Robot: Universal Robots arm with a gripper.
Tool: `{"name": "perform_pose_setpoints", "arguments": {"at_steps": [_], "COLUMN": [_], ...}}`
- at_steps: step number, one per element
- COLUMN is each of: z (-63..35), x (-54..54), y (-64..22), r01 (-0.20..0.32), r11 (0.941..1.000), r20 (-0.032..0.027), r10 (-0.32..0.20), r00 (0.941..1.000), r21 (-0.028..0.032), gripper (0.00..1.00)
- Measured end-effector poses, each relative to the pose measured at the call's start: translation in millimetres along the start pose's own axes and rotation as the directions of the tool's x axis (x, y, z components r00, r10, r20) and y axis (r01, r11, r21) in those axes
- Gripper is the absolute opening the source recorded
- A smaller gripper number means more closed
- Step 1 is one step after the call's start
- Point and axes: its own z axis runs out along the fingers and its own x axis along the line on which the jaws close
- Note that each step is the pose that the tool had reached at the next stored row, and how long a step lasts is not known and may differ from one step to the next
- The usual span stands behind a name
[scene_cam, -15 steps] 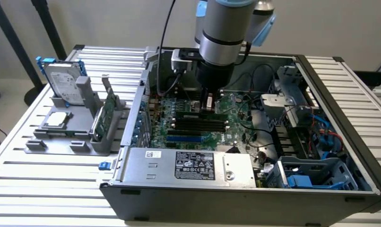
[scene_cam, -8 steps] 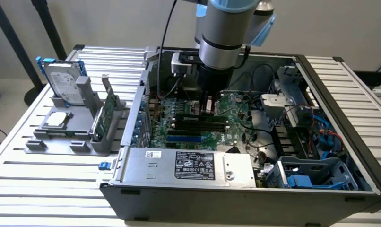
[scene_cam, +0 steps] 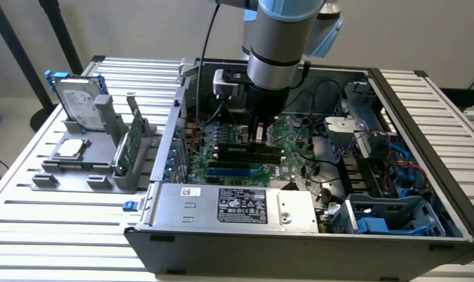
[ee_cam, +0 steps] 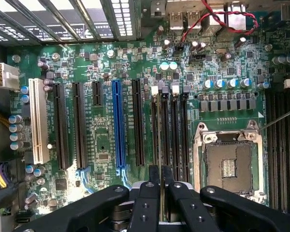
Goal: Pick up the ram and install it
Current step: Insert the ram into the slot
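Slatted metal bench [scene_cam: 33, 226], open computer case [scene_cam: 300, 258]: the ram [ee_cam: 160, 140] was held edge-on between the narrowly set fingers of the end effector [ee_cam: 160, 176], directly over the motherboard's [ee_cam: 101, 58] black memory slots [ee_cam: 179, 135], beside the processor socket [ee_cam: 229, 166].

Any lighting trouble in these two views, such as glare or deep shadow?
Exterior view: the slats of the table are bright, nearly washed out, while the inside of the computer case sits in shade. Wrist view: the motherboard is evenly lit, the vent grille glares white, and the black pincer reads dark against the board.
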Motion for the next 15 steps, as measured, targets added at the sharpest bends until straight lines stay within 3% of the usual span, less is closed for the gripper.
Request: {"name": "perform_pose_setpoints", "arguments": {"at_steps": [15], "z": [4.5], "x": [-1.2], "y": [-0.9], "r01": [0.001], "r11": [1.0], "r20": [0.0], "r10": [-0.001], "r00": [1.0], "r21": [0.0], "gripper": [0.14]}}
